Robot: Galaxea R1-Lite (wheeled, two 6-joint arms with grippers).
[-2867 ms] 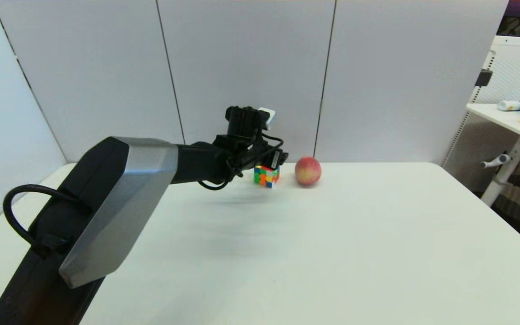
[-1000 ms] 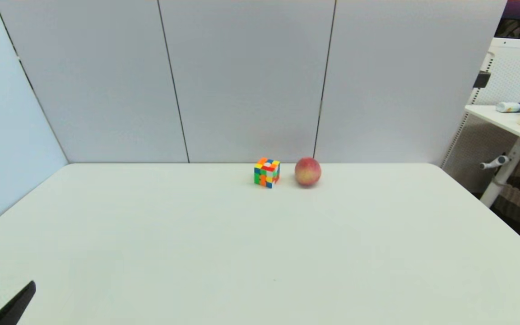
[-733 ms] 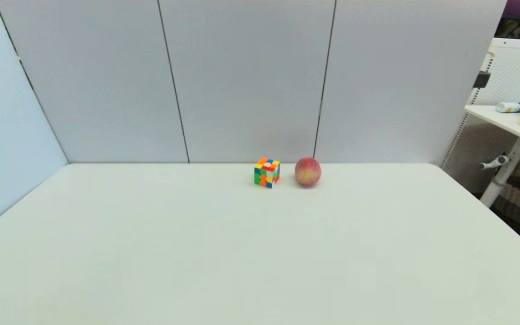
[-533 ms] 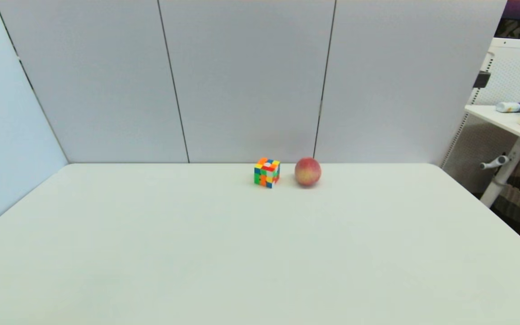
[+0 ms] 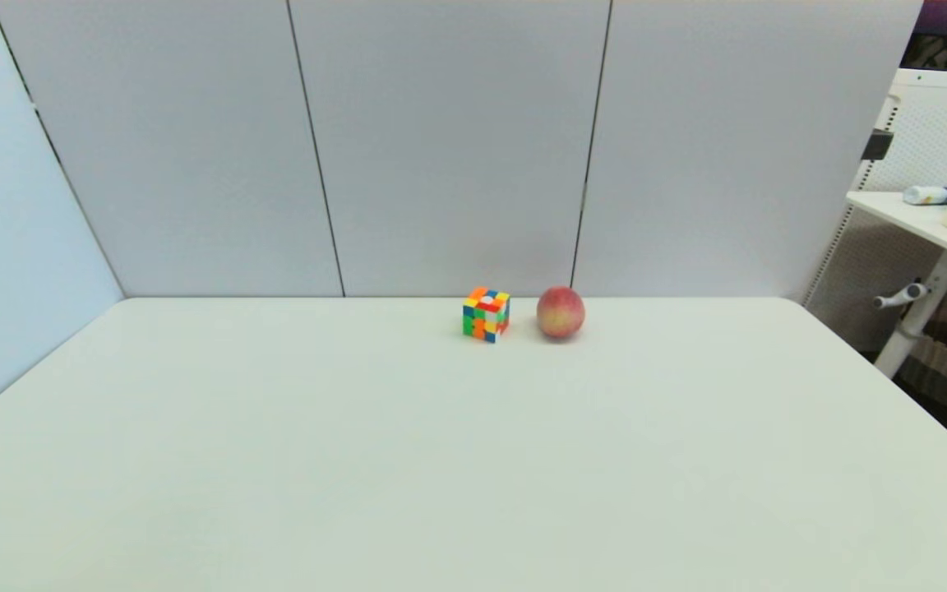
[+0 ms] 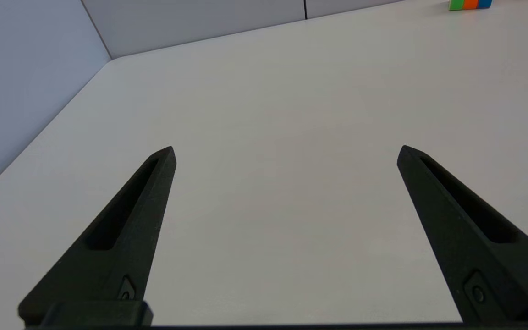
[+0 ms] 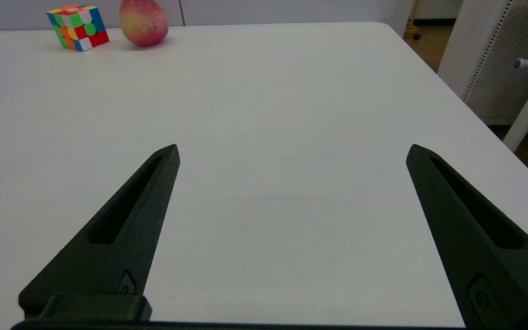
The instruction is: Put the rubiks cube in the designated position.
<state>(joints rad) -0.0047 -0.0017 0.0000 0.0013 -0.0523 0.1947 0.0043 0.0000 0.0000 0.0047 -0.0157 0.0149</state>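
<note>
The rubiks cube (image 5: 486, 314) rests on the white tabletop near the back wall, just left of a round peach (image 5: 561, 312); nothing holds it. It also shows in the right wrist view (image 7: 78, 27) and only its lower edge in the left wrist view (image 6: 470, 4). Both arms are drawn back out of the head view. My left gripper (image 6: 286, 153) is open over bare table near the left front, far from the cube. My right gripper (image 7: 293, 151) is open too, empty, over the near right part of the table.
The peach (image 7: 144, 22) stands close beside the cube. Grey partition panels (image 5: 441, 148) close off the back and left of the table (image 5: 473, 460). A second white desk (image 5: 926, 222) with small items stands past the right edge.
The left arm, which reached over the cube, let it go and drew back toward the near left until it left the head view. Cube and peach have stayed put.
</note>
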